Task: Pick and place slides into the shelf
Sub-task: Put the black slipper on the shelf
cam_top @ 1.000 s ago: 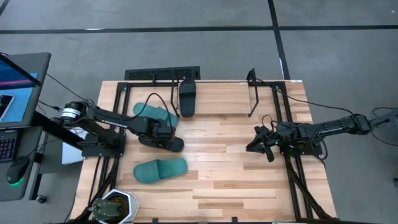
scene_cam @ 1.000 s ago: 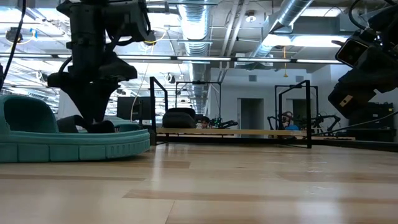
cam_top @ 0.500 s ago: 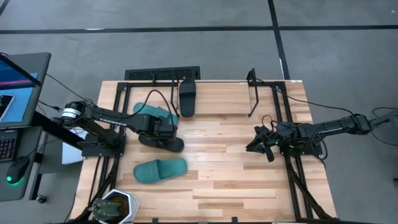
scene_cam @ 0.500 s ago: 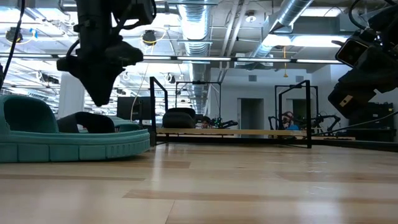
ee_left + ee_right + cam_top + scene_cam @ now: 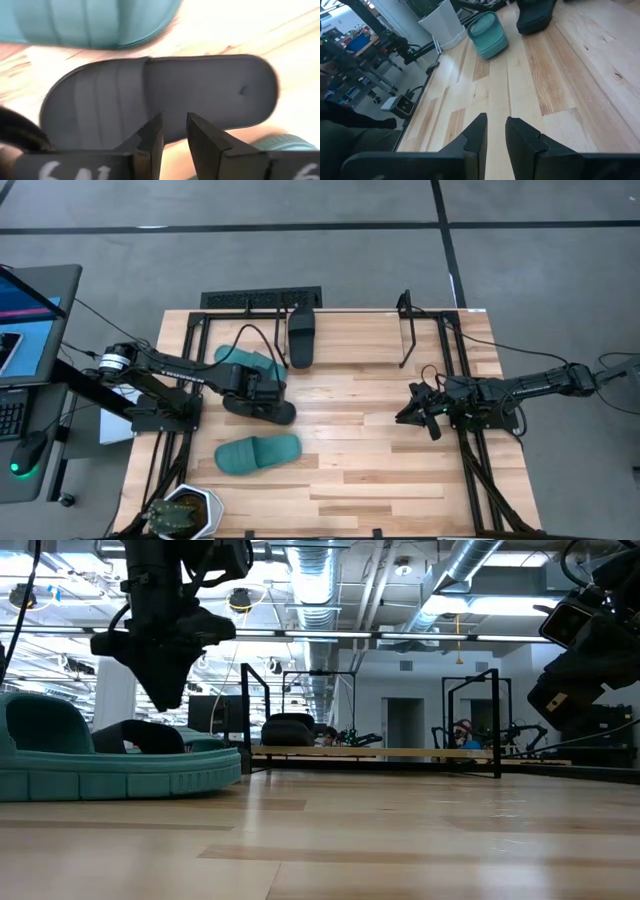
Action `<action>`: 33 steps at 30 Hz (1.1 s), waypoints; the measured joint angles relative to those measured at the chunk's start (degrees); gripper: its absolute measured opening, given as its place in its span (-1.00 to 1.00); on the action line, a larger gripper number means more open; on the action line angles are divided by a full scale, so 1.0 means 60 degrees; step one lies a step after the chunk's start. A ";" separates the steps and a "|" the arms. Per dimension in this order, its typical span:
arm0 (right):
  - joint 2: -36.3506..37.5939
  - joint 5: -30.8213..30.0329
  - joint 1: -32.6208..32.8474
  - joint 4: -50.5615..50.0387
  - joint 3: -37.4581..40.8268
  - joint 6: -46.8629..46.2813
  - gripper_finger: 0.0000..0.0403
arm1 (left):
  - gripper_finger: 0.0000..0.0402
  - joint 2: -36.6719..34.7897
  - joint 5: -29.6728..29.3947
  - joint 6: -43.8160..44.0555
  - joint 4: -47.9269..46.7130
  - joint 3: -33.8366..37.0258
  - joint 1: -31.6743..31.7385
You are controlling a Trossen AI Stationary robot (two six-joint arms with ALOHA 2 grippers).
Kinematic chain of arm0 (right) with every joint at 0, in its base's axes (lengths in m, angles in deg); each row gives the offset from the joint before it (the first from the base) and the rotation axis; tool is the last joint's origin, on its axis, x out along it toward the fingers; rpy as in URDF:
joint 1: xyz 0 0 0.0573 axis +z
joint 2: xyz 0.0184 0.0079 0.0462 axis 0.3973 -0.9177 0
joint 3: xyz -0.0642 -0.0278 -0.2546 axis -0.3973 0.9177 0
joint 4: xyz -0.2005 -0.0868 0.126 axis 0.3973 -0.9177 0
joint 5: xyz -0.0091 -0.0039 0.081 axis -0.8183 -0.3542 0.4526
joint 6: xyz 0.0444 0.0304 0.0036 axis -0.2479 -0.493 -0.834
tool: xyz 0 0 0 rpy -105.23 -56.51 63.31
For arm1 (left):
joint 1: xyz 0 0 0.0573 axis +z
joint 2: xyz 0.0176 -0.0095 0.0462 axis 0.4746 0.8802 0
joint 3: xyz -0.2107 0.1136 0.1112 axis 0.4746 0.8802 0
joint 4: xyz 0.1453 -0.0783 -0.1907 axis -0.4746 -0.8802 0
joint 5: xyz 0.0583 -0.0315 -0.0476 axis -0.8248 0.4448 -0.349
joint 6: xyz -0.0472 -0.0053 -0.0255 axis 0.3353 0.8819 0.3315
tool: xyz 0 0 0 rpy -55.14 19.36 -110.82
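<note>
A black slide (image 5: 272, 411) (image 5: 165, 95) lies flat on its sole left of the table's centre. My left gripper (image 5: 174, 131) (image 5: 165, 698) hangs part open just above it, pointing down, clear of it. One teal slide (image 5: 243, 360) (image 5: 95, 22) lies just beyond it, partly under my left arm. A second teal slide (image 5: 258, 453) (image 5: 110, 765) lies nearer the near edge. Another black slide (image 5: 301, 335) (image 5: 288, 728) sits on the shelf (image 5: 405, 330) at the far edge. My right gripper (image 5: 408, 412) (image 5: 495, 127) waits part open at the right, above bare wood.
A black slotted grille (image 5: 262, 299) lies beyond the far edge. A white pot with a plant (image 5: 185, 515) (image 5: 442, 20) stands at the near left corner. A monitor (image 5: 30, 320) is off the left side. Bare wood (image 5: 360, 440) spans the middle and right of the table.
My left gripper has risen straight up from the black slide, where it stood low a second ago, and now hangs clear above it. The black slide has stayed flat on the table in the same place.
</note>
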 joint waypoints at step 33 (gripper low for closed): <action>0.0000 0.0000 0.0002 0.0004 0.0000 0.0003 -0.71 | -0.61 -0.0004 0.0166 -0.0310 0.0746 0.0000 0.0025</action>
